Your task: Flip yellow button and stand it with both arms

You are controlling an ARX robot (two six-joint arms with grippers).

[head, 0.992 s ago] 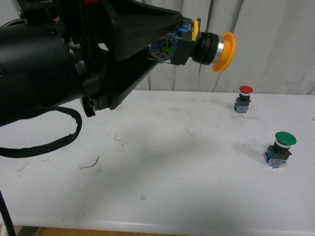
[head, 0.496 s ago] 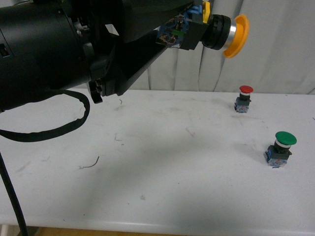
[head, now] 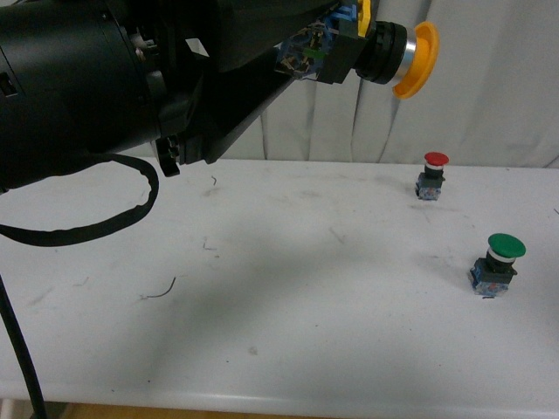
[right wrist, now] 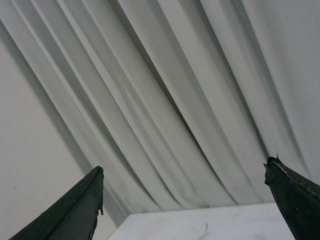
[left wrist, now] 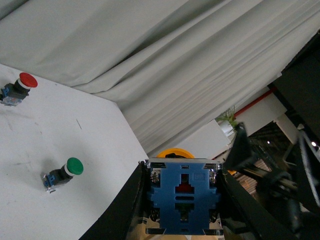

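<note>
No text, label, brand or number is legible in any view. The blue base of the yellow button [left wrist: 182, 200] shows moulded relief, too blurred to read. The red-capped button [head: 434, 175] and green-capped button [head: 500, 262] are too small to tell.

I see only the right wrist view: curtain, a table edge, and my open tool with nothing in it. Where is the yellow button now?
Observer: The left tool holds the yellow button in the air, high above the table.
Operator: How is it turned?
Observer: It lies sideways. In the front view its cap points to the right, and its base end is clamped in the tool.
Operator: Is anything else on the table?
Observer: A red button and a green button stand upright, caps up, toward the robot's right side.
</note>
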